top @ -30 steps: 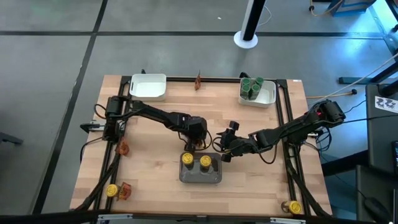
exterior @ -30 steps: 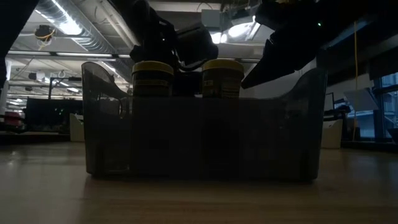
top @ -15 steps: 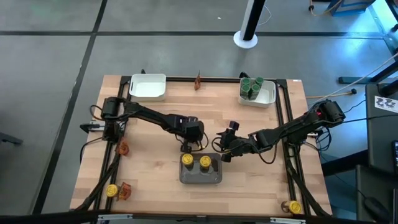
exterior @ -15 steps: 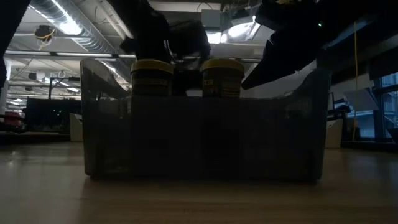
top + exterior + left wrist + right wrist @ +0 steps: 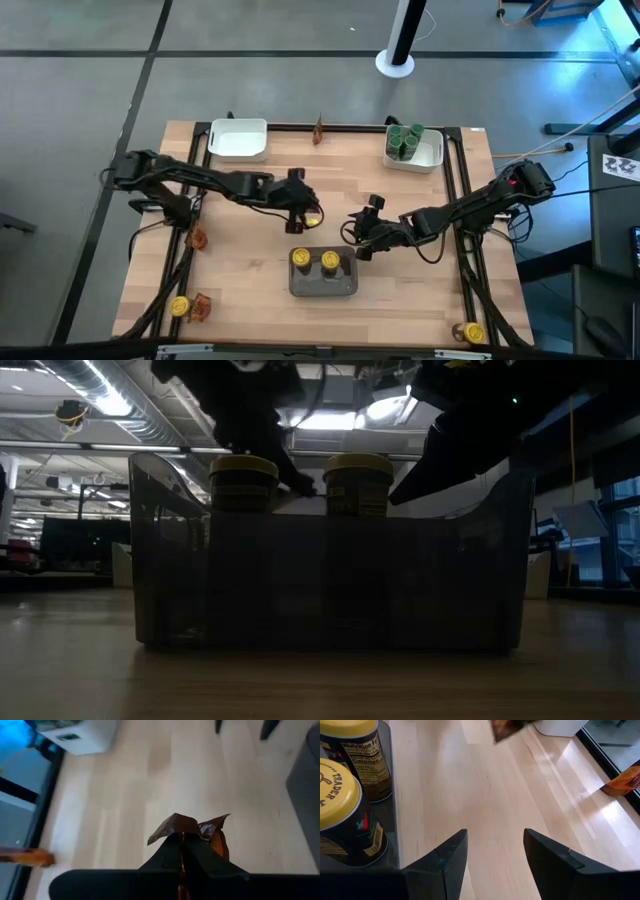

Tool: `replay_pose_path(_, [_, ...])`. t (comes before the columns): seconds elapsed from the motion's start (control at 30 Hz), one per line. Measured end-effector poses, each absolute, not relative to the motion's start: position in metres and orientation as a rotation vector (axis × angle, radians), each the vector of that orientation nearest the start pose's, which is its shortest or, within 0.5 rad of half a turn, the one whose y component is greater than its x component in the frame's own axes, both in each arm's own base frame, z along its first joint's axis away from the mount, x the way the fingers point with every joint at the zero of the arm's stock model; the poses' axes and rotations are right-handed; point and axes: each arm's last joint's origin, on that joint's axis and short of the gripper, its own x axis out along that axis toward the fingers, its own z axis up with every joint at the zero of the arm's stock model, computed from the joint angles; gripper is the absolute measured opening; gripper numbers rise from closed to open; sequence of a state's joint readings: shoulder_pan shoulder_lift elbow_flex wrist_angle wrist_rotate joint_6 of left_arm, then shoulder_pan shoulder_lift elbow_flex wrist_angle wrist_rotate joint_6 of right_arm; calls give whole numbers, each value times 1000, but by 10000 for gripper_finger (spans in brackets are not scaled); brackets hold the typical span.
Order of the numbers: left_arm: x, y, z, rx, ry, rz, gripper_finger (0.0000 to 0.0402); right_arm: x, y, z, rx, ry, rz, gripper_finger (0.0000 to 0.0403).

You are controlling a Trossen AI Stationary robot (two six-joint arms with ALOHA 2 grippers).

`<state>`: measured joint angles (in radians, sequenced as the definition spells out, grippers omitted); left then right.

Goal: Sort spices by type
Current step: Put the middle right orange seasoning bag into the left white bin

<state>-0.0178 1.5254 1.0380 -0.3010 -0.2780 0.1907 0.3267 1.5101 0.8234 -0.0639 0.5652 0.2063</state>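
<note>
Pale wooden bench on grey floor, as I see it remotely.
Left gripper clamps a reddish packet mid-bench; right gripper gapes beside the grey tray of yellow-lidded jars.

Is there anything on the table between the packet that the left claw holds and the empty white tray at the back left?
Nothing visible. The left claw is shut on a reddish packet above the middle of the table. From there to the white tray, the high view shows only bare wood.
</note>
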Motion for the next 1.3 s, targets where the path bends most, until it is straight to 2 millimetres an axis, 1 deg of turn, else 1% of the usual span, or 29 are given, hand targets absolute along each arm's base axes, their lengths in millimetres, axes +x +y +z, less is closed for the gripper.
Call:
replay_pose_path(0.13, [297, 12, 252, 264, 667, 233, 0, 288, 81, 195, -122, 647, -296, 195])
replay_pose_path(0.23, [280, 24, 252, 241, 586, 293, 0, 288, 81, 195, -120, 646, -296, 195])
replay_pose_path(0.37, [256, 45, 253, 199, 455, 396, 0, 289, 81, 196, -116, 640, -296, 195])
replay_pose_path(0.5, [234, 66, 243, 154, 357, 510, 0, 289, 81, 196, -116, 640, -296, 195])
replay_pose_path(0.6, [219, 82, 241, 129, 250, 604, 0, 289, 81, 196, -117, 640, -297, 195])
replay_pose_path(0.73, [202, 104, 228, 91, 163, 730, 0, 289, 81, 196, -117, 640, -297, 195])
replay_pose_path(0.8, [195, 114, 225, 76, 106, 789, 0, 289, 81, 196, -117, 639, -297, 195])
replay_pose_path(0.9, [185, 128, 218, 45, 77, 867, 0, 289, 81, 196, -117, 640, -298, 195])
replay_pose_path(1.0, [177, 141, 215, 7, 18, 934, 0, 289, 81, 196, -118, 639, -298, 195])
replay_pose_path(1.3, [168, 173, 190, -117, 25, 1072, 0, 289, 81, 196, -118, 639, -299, 195])
